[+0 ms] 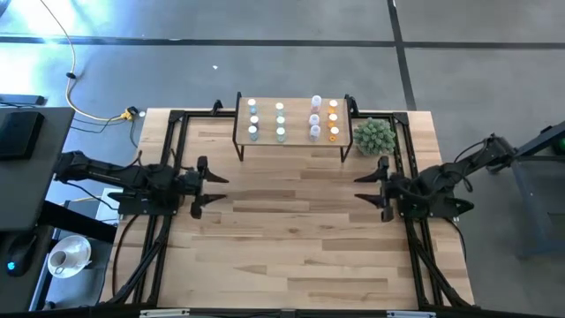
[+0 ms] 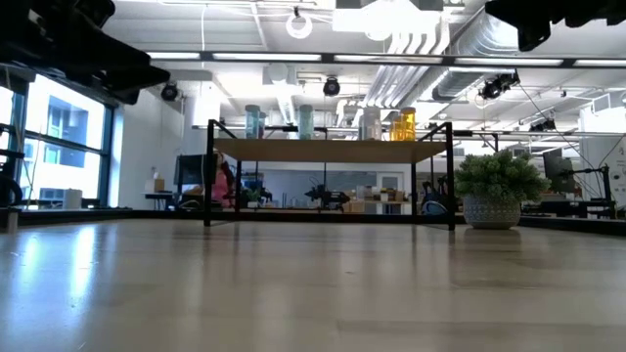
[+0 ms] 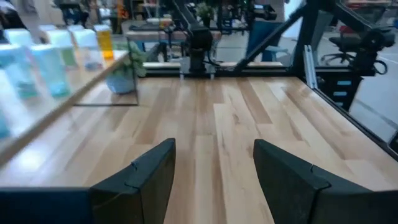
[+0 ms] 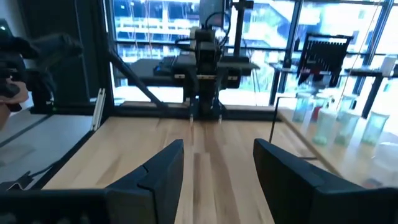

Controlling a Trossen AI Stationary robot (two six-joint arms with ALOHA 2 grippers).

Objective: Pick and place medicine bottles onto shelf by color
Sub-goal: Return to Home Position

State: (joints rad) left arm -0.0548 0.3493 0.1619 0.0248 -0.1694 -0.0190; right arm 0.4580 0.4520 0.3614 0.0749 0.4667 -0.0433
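Twelve bottles [image 1: 280, 119] stand on the shelf [image 1: 297, 119] in four columns of three: blue, green, white, orange. From table height only four show. The left gripper [image 1: 222, 190] and right gripper [image 1: 357, 188] hang partly open and empty, well apart, at the table's [image 1: 291, 247] sides.

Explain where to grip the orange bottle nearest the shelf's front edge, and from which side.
Probably around its body, coming level from the open table side. The orange bottle stands upright at the front of its row on the shelf, with other bottles close behind and beside.
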